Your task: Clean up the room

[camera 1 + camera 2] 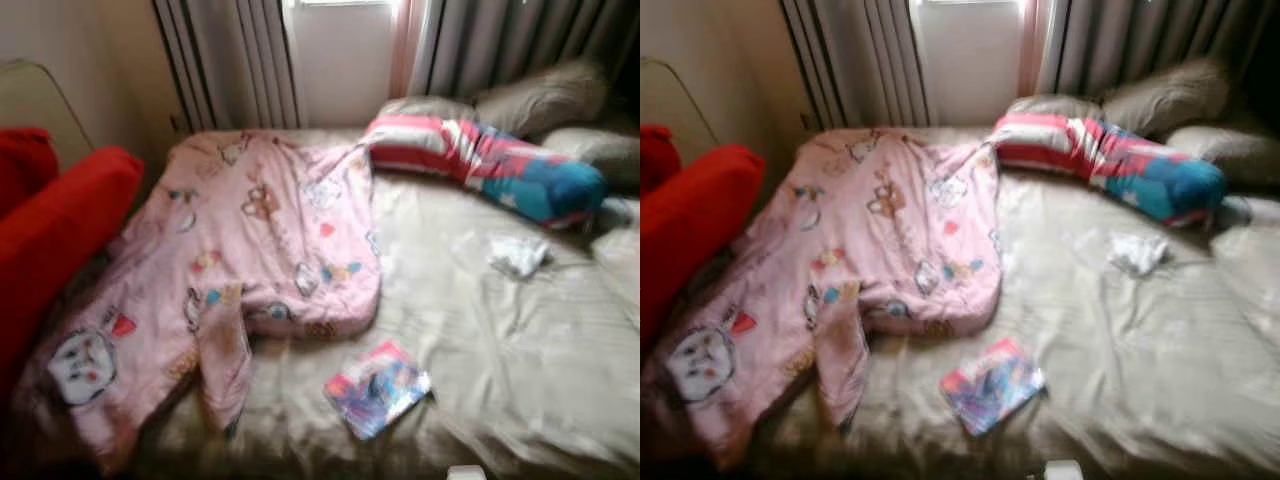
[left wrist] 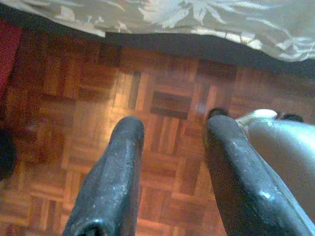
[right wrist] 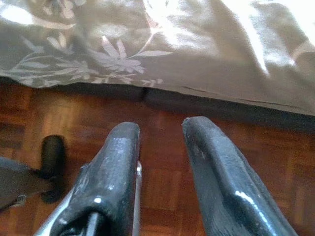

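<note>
A bed with a beige sheet (image 1: 520,350) lies before me. A pink cartoon-print blanket (image 1: 250,250) is crumpled over its left half. A colourful booklet (image 1: 377,388) lies near the front edge, and a crumpled white paper (image 1: 518,255) rests to the right. A striped red, white and blue bolster (image 1: 490,160) lies across the head end. My left gripper (image 2: 170,128) hangs open over the parquet floor (image 2: 162,98) beside the bed. My right gripper (image 3: 160,130) also hangs open, pointing at the floor (image 3: 162,162) under the sheet's flowered hem (image 3: 113,59).
Red cushions (image 1: 50,230) sit at the bed's left side. Beige pillows (image 1: 540,100) lie against the grey curtains (image 1: 240,60) and window at the back. A small white object (image 1: 466,472) shows at the bed's front edge. A dark foot (image 3: 51,157) stands on the floor.
</note>
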`<state>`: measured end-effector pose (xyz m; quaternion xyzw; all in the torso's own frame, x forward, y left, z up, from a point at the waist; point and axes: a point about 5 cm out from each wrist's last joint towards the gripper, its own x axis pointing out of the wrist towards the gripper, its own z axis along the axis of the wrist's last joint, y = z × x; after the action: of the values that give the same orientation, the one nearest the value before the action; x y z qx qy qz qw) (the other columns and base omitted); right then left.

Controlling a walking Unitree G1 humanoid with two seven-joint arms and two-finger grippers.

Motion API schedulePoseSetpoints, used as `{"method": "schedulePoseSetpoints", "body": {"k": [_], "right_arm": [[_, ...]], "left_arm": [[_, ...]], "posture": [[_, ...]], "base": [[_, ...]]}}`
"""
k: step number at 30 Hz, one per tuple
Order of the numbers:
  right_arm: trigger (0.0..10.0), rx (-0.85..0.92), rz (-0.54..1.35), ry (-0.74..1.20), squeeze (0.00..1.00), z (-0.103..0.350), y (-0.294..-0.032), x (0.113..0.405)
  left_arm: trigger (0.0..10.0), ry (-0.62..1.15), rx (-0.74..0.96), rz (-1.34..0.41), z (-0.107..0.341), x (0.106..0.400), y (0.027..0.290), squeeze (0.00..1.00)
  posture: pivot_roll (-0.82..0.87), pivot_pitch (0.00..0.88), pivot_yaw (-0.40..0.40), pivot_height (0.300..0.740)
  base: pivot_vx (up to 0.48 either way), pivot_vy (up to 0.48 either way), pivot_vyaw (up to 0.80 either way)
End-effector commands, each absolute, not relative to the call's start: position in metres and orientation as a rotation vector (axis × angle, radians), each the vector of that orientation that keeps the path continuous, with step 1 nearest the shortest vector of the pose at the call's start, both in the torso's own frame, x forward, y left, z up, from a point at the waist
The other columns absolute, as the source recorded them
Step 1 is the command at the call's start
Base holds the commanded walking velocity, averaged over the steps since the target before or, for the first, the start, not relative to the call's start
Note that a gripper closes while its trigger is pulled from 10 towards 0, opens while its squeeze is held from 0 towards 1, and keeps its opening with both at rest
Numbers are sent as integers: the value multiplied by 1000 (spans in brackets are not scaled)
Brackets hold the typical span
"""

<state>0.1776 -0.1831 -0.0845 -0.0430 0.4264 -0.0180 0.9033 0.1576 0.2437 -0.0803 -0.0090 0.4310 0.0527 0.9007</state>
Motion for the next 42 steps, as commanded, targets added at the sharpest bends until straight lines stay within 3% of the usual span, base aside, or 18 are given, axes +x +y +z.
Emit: {"method": "schedulePoseSetpoints", "body": {"k": [1, 8, 37, 42], "right_arm": [[10000, -67, -41, 886, 0, -86, -179, 177], [10000, -64, -41, 875, 0, -84, -178, 180], [10000, -9, -91, 839, 0, -79, -178, 191], [10000, 5, -107, 828, 0, -78, -178, 192]], "left_arm": [[10000, 923, -4, 116, -82, 150, 249, 0], [10000, 923, -3, 114, -82, 150, 249, 0], [10000, 903, 1, 103, -81, 152, 249, 0], [10000, 901, 0, 102, -81, 152, 249, 0]], "posture": [[-18, 156, 35, 740], [-18, 155, 36, 740], [-13, 158, 36, 740], [-13, 157, 35, 740]], "base": [[0, 364, 0], [0, 342, 0], [0, 0, 0], [0, 0, -610]]}}
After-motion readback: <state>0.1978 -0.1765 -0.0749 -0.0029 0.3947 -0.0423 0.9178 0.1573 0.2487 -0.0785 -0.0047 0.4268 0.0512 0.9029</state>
